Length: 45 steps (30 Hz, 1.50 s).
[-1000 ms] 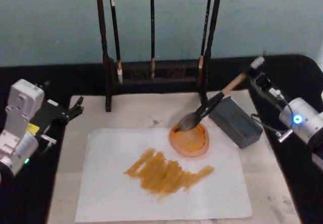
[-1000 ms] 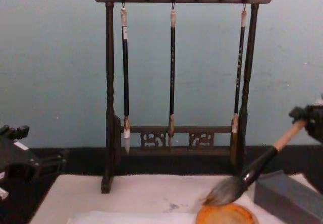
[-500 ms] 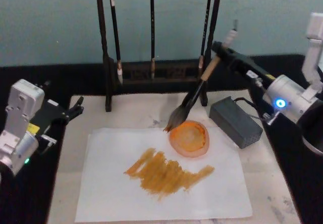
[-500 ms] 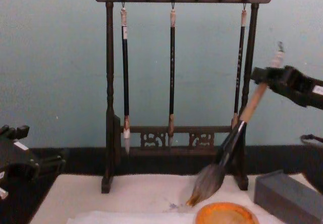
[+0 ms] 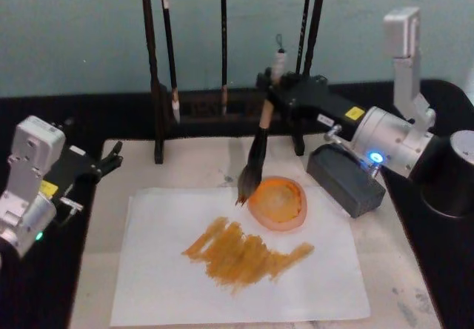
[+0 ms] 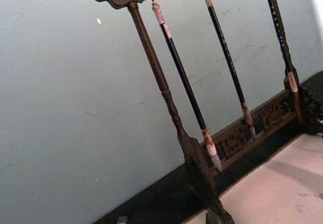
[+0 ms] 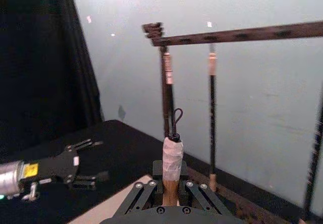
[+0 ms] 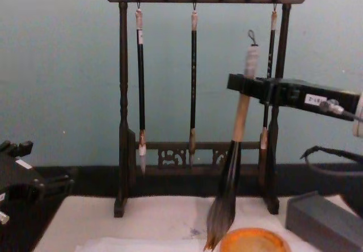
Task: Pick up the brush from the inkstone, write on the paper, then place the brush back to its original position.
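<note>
Head view: the brush (image 5: 258, 150) was held near-upright, clamped in the right gripper (image 5: 271, 98), its tip poised over the paper (image 5: 318, 284) beside the orange dish (image 5: 280, 204), presumably for writing; the left gripper (image 5: 111, 158) was parked at the table's left, fingers apart.

i'm looking at a dark wooden rack (image 8: 123, 121) standing along the far edge of a beige mat (image 5: 189, 166), with both of its feet resting on the mat. three thin black brushes (image 8: 193, 82) are hanging tips down from its top bar: one near the left post, one in the middle, one just beside the right post. the mat is lying on a black table (image 5: 111, 118), and a pale teal wall (image 8: 62, 82) is rising behind it all.
</note>
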Tool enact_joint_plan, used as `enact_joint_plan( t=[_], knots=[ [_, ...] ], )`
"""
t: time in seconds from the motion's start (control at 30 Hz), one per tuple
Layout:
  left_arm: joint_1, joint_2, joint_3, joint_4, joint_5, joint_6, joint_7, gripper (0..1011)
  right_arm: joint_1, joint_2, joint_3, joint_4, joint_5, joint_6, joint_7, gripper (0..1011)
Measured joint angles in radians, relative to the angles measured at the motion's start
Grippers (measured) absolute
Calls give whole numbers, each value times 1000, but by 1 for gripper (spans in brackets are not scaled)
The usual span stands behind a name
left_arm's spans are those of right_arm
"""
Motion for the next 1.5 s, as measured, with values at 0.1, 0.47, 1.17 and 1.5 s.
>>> enact_joint_plan(
  t=[0.1, 0.47, 1.17, 1.5],
  knots=[
    [0, 0, 0, 0, 0, 0, 0, 1010, -1, 1, -9, -18, -29, -7, 7, 156],
    [0, 0, 0, 0, 0, 0, 0, 1010, -22, 4, -23, -77, -75, 3, 43, 156],
    [0, 0, 0, 0, 0, 0, 0, 1010, -21, 3, -23, -74, -75, 4, 41, 156],
    [0, 0, 0, 0, 0, 0, 0, 1010, -20, 3, -24, -73, -75, 2, 41, 156]
  ],
)
